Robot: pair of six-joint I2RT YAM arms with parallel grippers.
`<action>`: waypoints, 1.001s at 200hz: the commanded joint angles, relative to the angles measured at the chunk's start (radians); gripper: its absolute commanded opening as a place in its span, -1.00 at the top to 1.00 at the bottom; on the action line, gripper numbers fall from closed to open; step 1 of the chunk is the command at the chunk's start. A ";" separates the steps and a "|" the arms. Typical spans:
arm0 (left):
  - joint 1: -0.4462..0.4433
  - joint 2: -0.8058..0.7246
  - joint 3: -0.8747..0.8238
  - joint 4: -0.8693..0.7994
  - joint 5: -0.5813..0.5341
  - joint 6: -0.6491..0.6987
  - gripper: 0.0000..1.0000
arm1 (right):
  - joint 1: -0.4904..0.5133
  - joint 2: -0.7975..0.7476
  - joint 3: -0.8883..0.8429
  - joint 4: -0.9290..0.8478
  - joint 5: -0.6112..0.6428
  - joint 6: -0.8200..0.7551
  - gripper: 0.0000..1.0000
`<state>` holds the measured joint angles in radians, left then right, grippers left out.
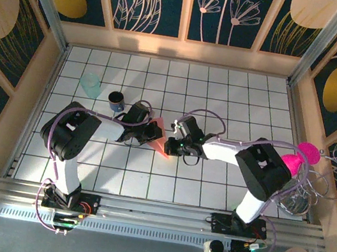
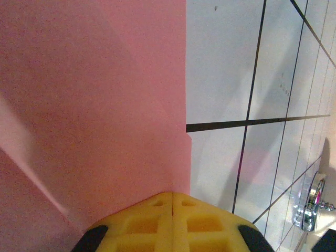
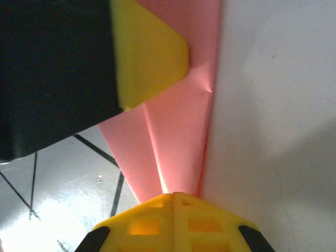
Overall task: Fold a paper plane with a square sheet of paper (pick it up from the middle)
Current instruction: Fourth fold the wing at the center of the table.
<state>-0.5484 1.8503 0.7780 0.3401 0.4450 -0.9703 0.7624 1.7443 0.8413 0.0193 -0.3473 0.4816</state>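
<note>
The left end effector (image 2: pixel 172 202) has its yellow fingers pressed together, no gap showing along the seam between them. Their tips meet the salmon-pink paper (image 2: pixel 94 105) right at its straight edge. Whether the sheet is nipped between them or only pressed beneath them cannot be told. The right end effector (image 3: pixel 173 202) is closed just as tightly, its tips on the narrow end of the same paper, where a crease runs up into the seam. In the right wrist view one yellow finger of the left end effector bears on the paper further along, and a small dimple shows in the sheet beside its tip.

The paper is already folded into a slim tapering shape with overlapping layers. It lies on the white tiled tabletop (image 1: pixel 236 105) near the middle, between the two end effectors, which face each other from either side and stand close together.

Behind the left arm, apart from the paper, a pale teal cup (image 1: pixel 90 84) and a small dark cup (image 1: pixel 116 99) stand on the tabletop near each other. At the right edge, well away, are a round magenta disc (image 1: pixel 308 151) and a wire rack (image 1: pixel 313 189). Nothing lies between the end effectors but the paper.
</note>
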 commanded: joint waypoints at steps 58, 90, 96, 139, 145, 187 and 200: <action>0.007 -0.169 -0.071 0.039 -0.045 0.053 0.86 | -0.009 0.079 -0.004 -0.072 0.054 0.012 1.00; 0.006 -0.241 -0.124 0.065 -0.039 0.073 0.86 | -0.008 0.087 -0.001 -0.108 0.057 0.008 1.00; 0.005 -0.241 -0.131 0.068 -0.034 0.071 0.86 | -0.008 0.088 0.000 -0.112 0.057 0.007 1.00; -0.014 -0.195 -0.151 0.089 0.007 0.058 0.90 | -0.008 0.101 0.009 -0.128 0.058 0.005 1.00; -0.017 -0.184 -0.146 0.091 0.019 0.058 0.90 | -0.008 0.101 0.010 -0.127 0.057 0.006 1.00; -0.043 -0.142 -0.106 0.070 0.032 0.059 0.91 | -0.006 0.108 0.015 -0.131 0.056 0.005 1.00; -0.048 -0.105 -0.100 0.054 0.023 0.057 0.91 | -0.006 0.109 0.016 -0.133 0.056 0.005 1.00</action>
<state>-0.5854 1.7077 0.6411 0.4068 0.4576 -0.9241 0.7589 1.7855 0.8749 -0.0082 -0.3492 0.4847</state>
